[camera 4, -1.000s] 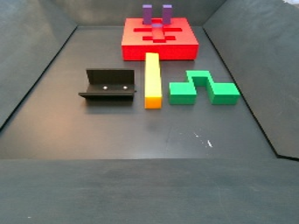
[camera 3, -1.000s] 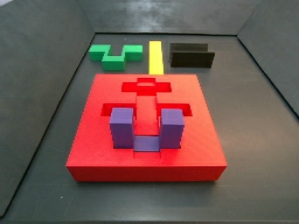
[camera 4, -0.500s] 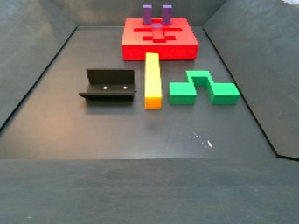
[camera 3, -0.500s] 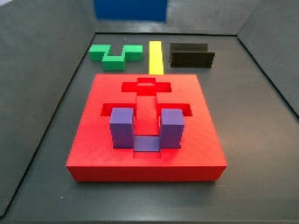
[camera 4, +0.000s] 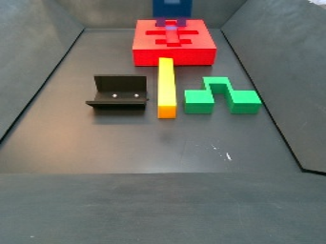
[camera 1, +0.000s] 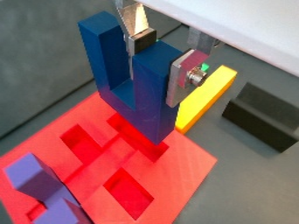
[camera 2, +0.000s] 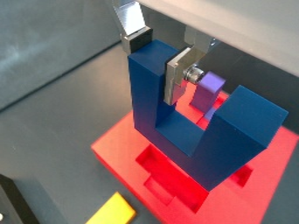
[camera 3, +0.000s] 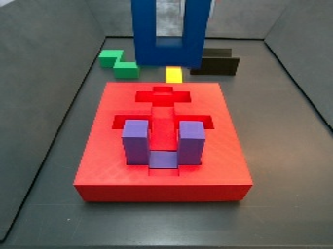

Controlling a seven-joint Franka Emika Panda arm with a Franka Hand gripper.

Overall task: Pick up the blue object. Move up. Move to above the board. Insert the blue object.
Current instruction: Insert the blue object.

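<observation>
Wrist view: gripper [camera 1: 160, 54] is clamped on the blue object [camera 1: 131, 83], silver fingers [camera 1: 184, 77] pinching one prong from both sides. U hangs base-down, prongs pointing up toward the wrist, long axis roughly vertical. It sits directly over the board [camera 1: 193, 168], base well above the recesses near the board's edge; it doesn't touch yet. Purple U-block [camera 1: 38, 188] is seated in the board further off. Yellow bar [camera 1: 207, 99] and fixture [camera 1: 265, 120] lie beyond the board on the floor.

Wrist view, opposite side: gripper [camera 2: 162, 57], jaws narrow, closed on a prong of the blue object [camera 2: 187, 118]; base down over the red board [camera 2: 122, 149], purple block [camera 2: 211, 87] behind it.

Side view: blue object [camera 3: 169, 34] hangs at the board's [camera 3: 164, 160] far end, above the cross-shaped recess; gripper itself mostly out of frame. Purple U-block [camera 3: 162, 143] fills the near recess. Green block [camera 3: 121, 63], yellow bar [camera 3: 173, 74] and fixture [camera 3: 219, 64] behind.

Side view from the other end: blue object [camera 4: 173, 9] is at top edge, over the far board [camera 4: 174, 43]; gripper not visible.

Judgement: next move is straight down; the thing to watch is base vs. recess alignment.
</observation>
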